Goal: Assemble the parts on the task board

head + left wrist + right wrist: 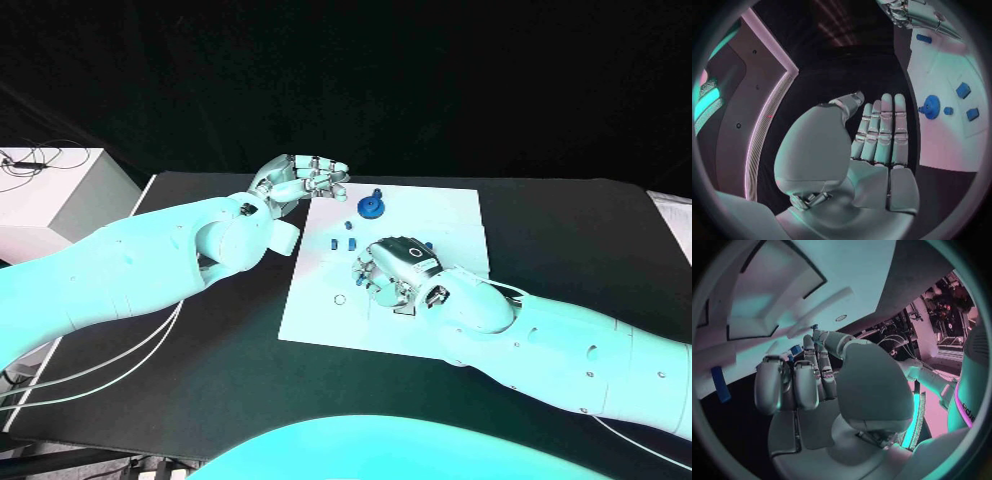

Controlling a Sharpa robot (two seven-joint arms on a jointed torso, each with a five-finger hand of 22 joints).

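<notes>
White box (51,195) beside table (577,240), right hand (397,272) covering task board (433,215)

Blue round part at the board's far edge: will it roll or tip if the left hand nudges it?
The blue round part looks like a flat disc with a small knob, so it probably slides rather than rolls. The task board looks smooth, so likely slippery.

I'm seeing the white task board (433,210) lying flat mid-surface, a round blue part (372,207) sitting near its far edge and small blue parts (343,241) lying closer in.
</notes>
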